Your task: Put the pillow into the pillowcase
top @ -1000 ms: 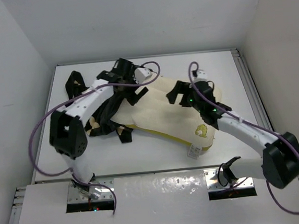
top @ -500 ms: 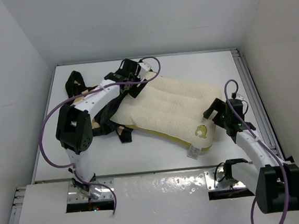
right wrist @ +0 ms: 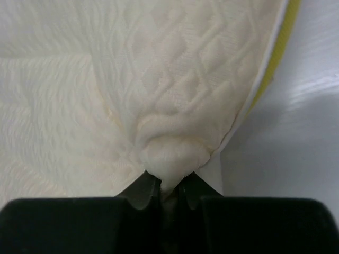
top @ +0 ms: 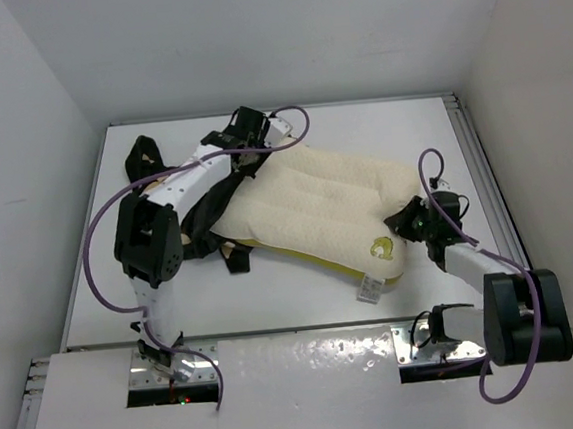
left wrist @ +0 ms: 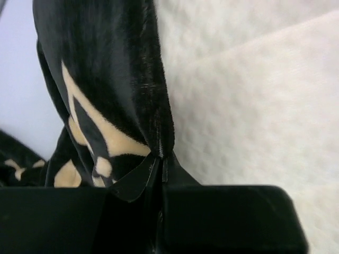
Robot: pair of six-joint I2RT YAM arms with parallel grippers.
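Showing yellow logo (top: 382, 249) nr white tag (top: 369, 289) on pillow (top: 306, 203), unreadable.

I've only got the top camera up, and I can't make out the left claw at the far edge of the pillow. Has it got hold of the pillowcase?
Observer: Yes. The left wrist view shows the left claw shut on a fold of the black pillowcase, right beside the pillow.
Operator: And the right one, near the logo corner?
Observer: The right wrist view shows the right claw pinching a small bunch of the pillow's cream cover, close to its yellow side band.
Operator: Anything else caught in either grip?
Observer: No. Each wrist view shows only that one fabric in the grip.
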